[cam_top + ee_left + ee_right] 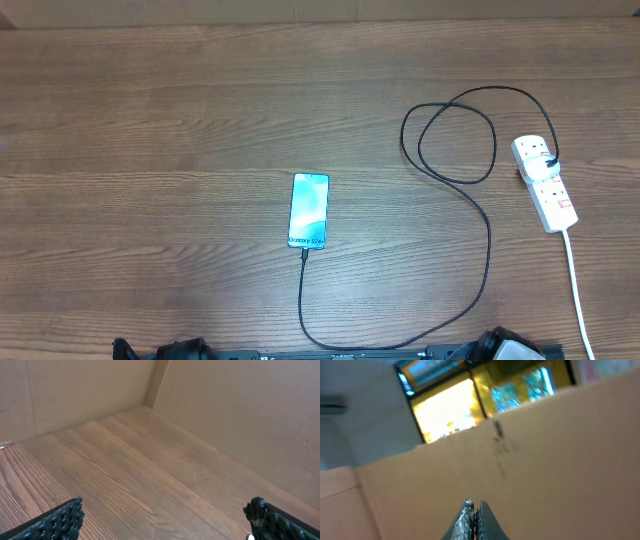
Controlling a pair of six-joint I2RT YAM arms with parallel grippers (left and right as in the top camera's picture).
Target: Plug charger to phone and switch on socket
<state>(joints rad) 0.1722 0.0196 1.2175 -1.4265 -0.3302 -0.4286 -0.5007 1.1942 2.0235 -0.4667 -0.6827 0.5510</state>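
The phone (309, 211) lies flat mid-table, its light blue screen facing up. The charger (488, 262), a thin black cable, meets the phone's near short edge with its tip. From there it runs toward the near table edge, sweeps right, and loops at the back right. Its far end reaches a white plug on the white socket (548, 192) at the right. In the left wrist view my left gripper (165, 505) is open wide over bare wood with nothing between its fingers. My right gripper (475, 504) is shut on nothing and points up at a cardboard wall.
Cardboard walls (235, 415) stand around the wooden table (150, 150). The socket's white cord (579, 295) runs to the near right edge. Dark arm bases (160, 351) show at the near edge.
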